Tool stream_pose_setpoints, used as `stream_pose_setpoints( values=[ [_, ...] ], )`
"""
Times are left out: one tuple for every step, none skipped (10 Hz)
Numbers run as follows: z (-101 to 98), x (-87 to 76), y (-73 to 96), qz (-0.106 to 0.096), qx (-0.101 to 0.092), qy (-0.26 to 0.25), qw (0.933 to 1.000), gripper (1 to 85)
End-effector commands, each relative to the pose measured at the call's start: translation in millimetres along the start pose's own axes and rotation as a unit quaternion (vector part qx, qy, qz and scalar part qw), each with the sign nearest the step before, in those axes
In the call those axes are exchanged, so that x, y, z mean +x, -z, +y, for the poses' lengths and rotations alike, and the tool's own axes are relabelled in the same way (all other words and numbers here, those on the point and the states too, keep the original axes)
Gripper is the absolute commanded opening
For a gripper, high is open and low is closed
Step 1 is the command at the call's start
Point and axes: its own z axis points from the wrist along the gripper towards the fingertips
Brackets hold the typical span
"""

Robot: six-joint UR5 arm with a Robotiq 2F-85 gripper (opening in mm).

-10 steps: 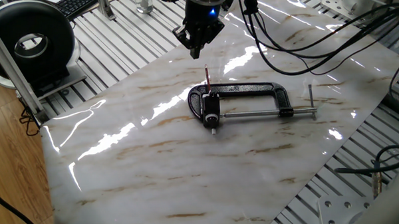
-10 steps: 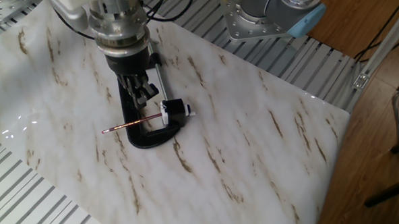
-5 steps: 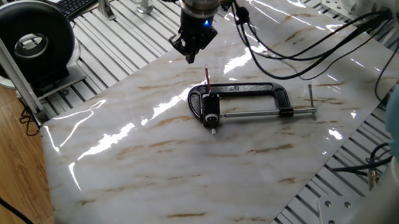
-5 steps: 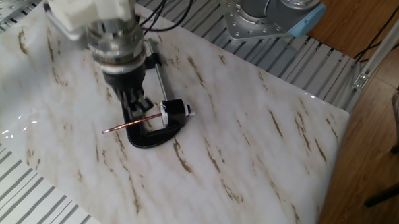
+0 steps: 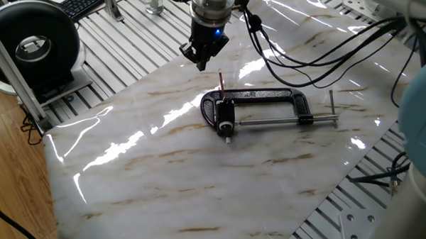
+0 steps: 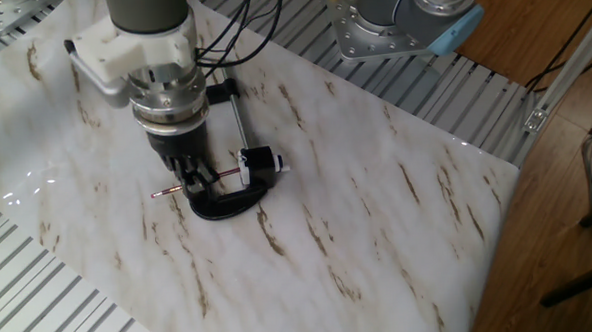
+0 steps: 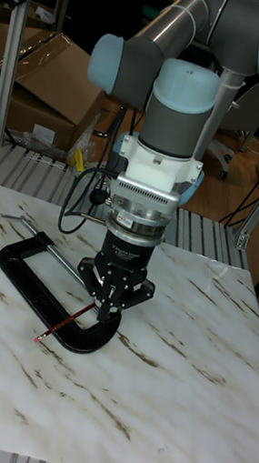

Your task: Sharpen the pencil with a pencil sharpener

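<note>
Pencil [image 6: 182, 187] crosswise over the C-clamp [image 5: 269, 98], one end in the pencil sharpener [image 5: 226, 122]; gripper [image 5: 200, 58] above, empty, fingers barely apart.

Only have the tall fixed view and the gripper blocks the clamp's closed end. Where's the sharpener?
Observer: The small black pencil sharpener sits in the mouth of the black C-shaped clamp, at the silver screw rod's end.
Operator: Gripper on the pencil?
Observer: No. In one fixed view the gripper hangs apart from the thin dark-red pencil.
Operator: Pencil seated?
Observer: It looks so: in the other fixed view it runs into the sharpener, opposite the white tip.
</note>
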Motion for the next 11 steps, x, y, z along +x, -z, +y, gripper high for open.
stream_pose_setpoints(
  values=[
    [-3.4,13.2,-2.4,0.028,0.003,0.018,0.9994,1.0],
    [-3.9,28.1,-1.1,0.057,0.003,0.029,0.9980,1.0],
    [-0.1,37.1,0.1,0.074,-0.005,0.033,0.9967,1.0],
    [-0.6,40.3,0.6,0.080,-0.005,0.039,0.9960,1.0],
    [-0.7,40.6,0.6,0.081,-0.005,0.035,0.9961,1.0],
    [12.9,51.1,3.0,0.101,-0.030,0.018,0.9943,1.0],
    [10.2,52.6,3.2,0.104,-0.025,0.019,0.9941,1.0],
    [13.1,59.1,9.0,0.098,-0.026,0.006,0.9948,1.0],
    [19.0,75.1,18.8,0.089,-0.026,-0.006,0.9957,1.0],
    [23.0,88.5,25.3,0.080,-0.019,-0.016,0.9965,1.0],
    [27.6,98.4,30.3,0.072,-0.014,-0.023,0.9970,1.0]
  ],
)
